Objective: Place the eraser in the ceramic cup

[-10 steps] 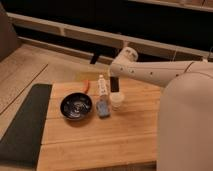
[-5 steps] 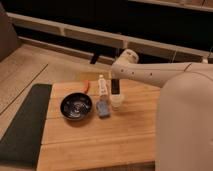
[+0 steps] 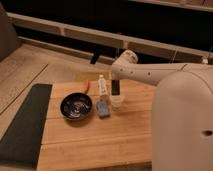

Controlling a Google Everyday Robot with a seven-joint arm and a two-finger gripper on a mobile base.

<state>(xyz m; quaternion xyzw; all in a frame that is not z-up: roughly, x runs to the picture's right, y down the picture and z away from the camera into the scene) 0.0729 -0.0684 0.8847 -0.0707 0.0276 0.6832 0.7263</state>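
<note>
Pale wood planks form the tabletop (image 3: 90, 145), and near the middle of its far edge stands a small cream-white cylindrical ceramic cup (image 3: 117, 104). Directly above the cup's mouth hangs the gripper (image 3: 116, 82), at the end of a white arm (image 3: 150, 74) reaching in from the right edge. The dark upright shape beneath it, its lower end just over the rim, is probably the small black rectangular eraser (image 3: 116, 91); no such block lies on the tabletop. The grip is closed on it. Just beside the cup, toward the left edge, lies a flat blue-grey pad (image 3: 103, 109), then a wide dark glossy bowl (image 3: 76, 106). The step in hand looks like the drop itself. The next move calls for lowering squarely into the mouth, then letting go without tipping the cup.
</note>
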